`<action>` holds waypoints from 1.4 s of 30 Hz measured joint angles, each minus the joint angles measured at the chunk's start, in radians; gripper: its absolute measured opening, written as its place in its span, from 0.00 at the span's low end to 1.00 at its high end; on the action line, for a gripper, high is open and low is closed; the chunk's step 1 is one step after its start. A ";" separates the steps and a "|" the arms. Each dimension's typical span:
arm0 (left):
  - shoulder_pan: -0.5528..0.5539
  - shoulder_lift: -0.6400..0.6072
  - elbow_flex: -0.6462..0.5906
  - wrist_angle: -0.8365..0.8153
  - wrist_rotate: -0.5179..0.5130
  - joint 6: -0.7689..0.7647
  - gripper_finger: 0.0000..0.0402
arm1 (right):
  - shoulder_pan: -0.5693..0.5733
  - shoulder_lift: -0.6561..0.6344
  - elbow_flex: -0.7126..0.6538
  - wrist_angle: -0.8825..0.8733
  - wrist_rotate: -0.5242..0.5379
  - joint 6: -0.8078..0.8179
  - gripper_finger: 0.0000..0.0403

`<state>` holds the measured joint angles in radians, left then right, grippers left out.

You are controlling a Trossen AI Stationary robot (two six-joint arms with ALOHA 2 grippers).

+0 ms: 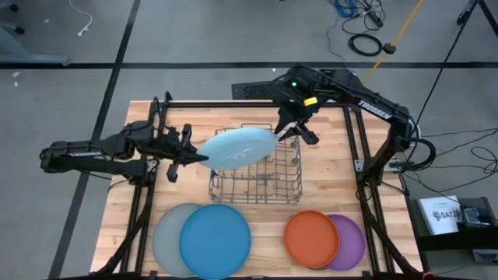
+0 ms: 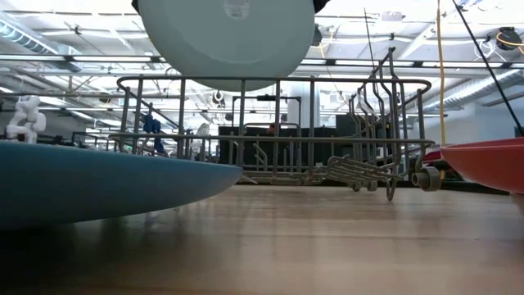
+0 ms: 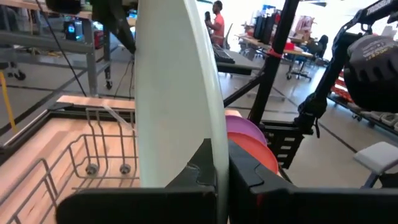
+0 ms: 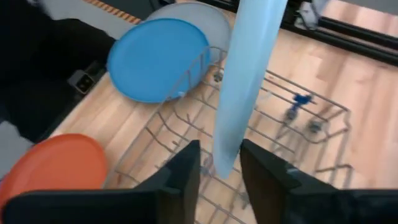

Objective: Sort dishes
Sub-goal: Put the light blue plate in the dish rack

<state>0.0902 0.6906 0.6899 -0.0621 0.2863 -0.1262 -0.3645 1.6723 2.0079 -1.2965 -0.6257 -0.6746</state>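
A pale blue plate [image 1: 233, 148] hangs tilted on edge above the wire dish rack [image 1: 257, 183], its underside facing the near edge [image 2: 225, 37]. My left gripper [image 1: 194, 158] is shut on its left rim. My right gripper [image 1: 289, 128] is open at the plate's right rim, slanting down from the far right. Its two fingers [image 4: 186, 171] stand on either side of the rim [image 4: 227, 158] with a gap on each side. A blue plate [image 1: 215, 241] lies overlapping a grey one [image 1: 165, 237] at the near left. An orange plate [image 1: 310, 239] overlaps a purple one [image 1: 354, 243] at the near right. My left gripper pinches the pale blue plate's rim [image 3: 214, 149] at its left end, one finger on each face. The fingers come in level from the table's left. The plate is lifted clear above the rack, on edge and tilted.
The rack stands mid-table, its upright wire tines [image 2: 385, 90] below the plate. A dark metal frame [image 1: 358, 167] runs round the table's edges. Bare wood shows between the rack and the plates in front [image 1: 264, 225].
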 joint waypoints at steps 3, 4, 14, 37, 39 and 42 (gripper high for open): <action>-0.001 -0.010 0.000 -0.004 -0.023 -0.038 0.01 | 0.000 -0.032 0.000 0.000 0.042 0.005 0.35; -0.001 -0.011 0.000 -0.006 -0.039 -0.063 0.01 | 0.000 -0.046 0.000 0.000 0.067 0.006 0.37; -0.001 -0.013 0.001 -0.079 -0.248 -0.399 0.01 | -0.001 -0.179 0.000 0.093 0.227 0.035 0.40; -0.217 0.092 0.411 -0.638 -0.714 -0.789 0.00 | -0.002 -0.212 -0.001 0.172 0.339 0.016 0.39; -0.233 0.139 0.456 -0.696 -0.728 -0.827 0.00 | -0.002 -0.212 -0.001 0.177 0.339 0.005 0.39; -0.254 0.218 0.525 -0.785 -0.743 -0.884 0.00 | -0.002 -0.212 -0.001 0.195 0.339 0.005 0.39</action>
<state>-0.1635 0.9082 1.2149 -0.8474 -0.4567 -1.0099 -0.3660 1.4601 2.0071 -1.1015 -0.2871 -0.6693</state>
